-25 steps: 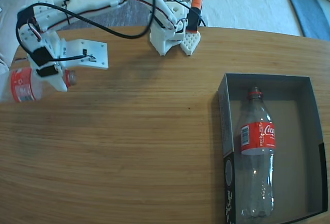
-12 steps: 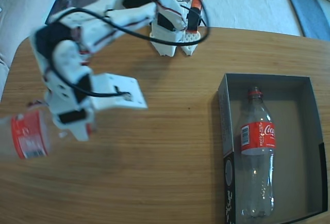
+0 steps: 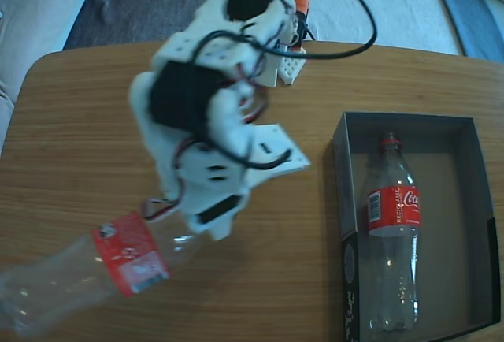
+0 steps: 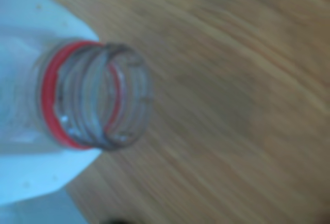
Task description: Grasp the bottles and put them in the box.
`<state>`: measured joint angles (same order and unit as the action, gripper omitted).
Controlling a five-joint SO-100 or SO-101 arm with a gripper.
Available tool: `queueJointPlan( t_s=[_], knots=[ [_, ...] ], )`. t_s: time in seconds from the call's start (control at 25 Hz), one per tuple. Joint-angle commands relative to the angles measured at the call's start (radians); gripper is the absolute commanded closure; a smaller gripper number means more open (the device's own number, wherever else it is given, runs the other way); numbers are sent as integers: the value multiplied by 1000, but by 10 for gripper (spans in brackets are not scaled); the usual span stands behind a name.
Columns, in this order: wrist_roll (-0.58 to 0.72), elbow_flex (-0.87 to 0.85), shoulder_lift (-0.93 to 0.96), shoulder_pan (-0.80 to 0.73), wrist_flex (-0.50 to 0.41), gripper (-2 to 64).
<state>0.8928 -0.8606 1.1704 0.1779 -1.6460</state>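
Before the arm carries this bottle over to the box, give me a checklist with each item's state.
1. Grip on the carried bottle: ok; the tool is closed around its neck, seen in the wrist view with the red ring and open mouth.
2. Bottle clear of the table: cannot tell; it hangs tilted, base at the lower left of the fixed view, and its height is unclear.
3. Path to the box: ok; only bare wood lies between.
4. Room in the box: ok; the other bottle lies along its left side, leaving the right side free.
5. Cap on the carried bottle: not ok; the mouth is open.
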Motion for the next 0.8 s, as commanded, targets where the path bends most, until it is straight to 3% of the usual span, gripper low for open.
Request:
queueJointPlan(
  t_s=[0.0, 0.36, 0.76],
  knots=[
    [-5, -54, 167, -54, -67, 617],
    [-38, -285, 387, -238, -67, 617],
    [-176, -288, 445, -465, -69, 617]
  ],
)
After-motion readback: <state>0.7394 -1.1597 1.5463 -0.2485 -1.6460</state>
